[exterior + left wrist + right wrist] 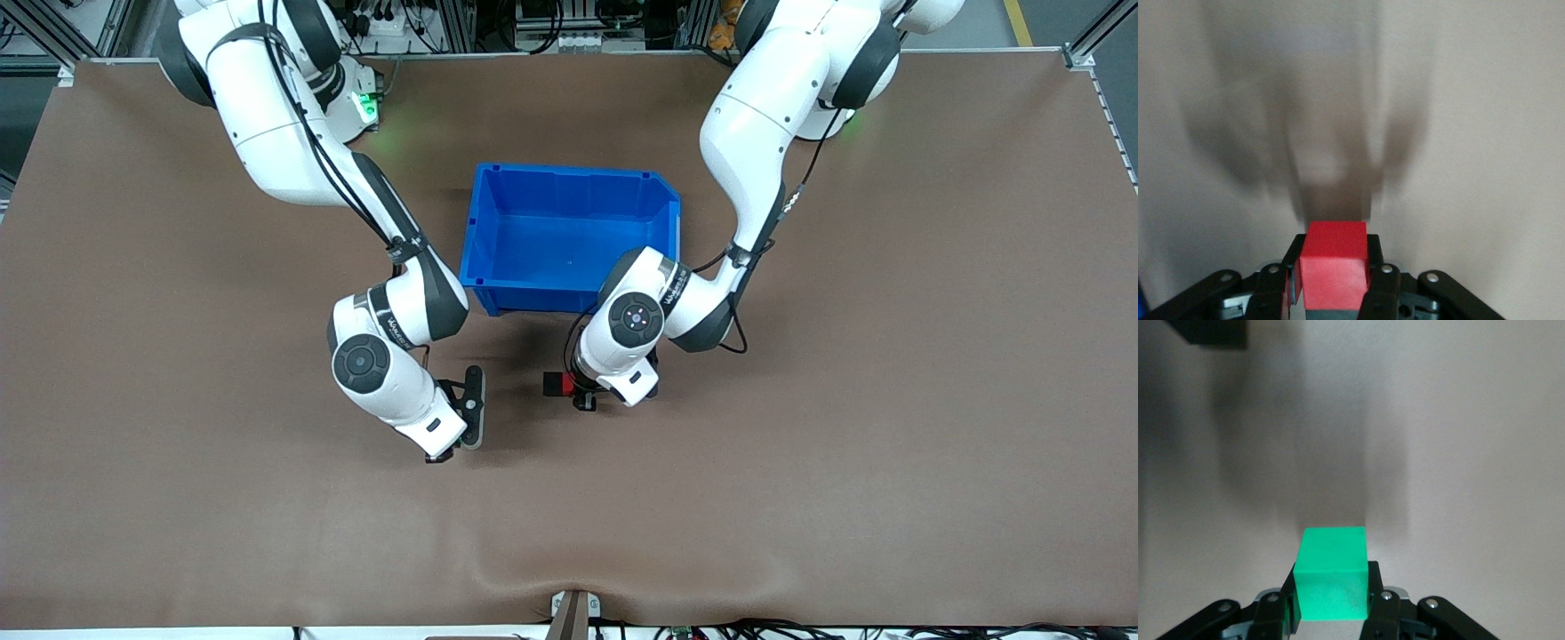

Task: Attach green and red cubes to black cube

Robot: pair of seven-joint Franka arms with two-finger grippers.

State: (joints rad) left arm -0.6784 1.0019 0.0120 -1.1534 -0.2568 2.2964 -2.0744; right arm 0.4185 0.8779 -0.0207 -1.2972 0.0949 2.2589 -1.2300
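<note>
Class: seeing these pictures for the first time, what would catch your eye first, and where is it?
The blue bin in the middle of the table, between the two arms. Then the bright cubes: the left tool clamps the red cube, the right tool the green cube, both nearer the front camera than the bin.

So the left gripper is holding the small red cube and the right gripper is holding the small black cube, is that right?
Not quite. The left gripper does hold the small red cube, but the right gripper holds a small bright green cube, not a black one; the right wrist view shows it clamped between the fingers.
</note>
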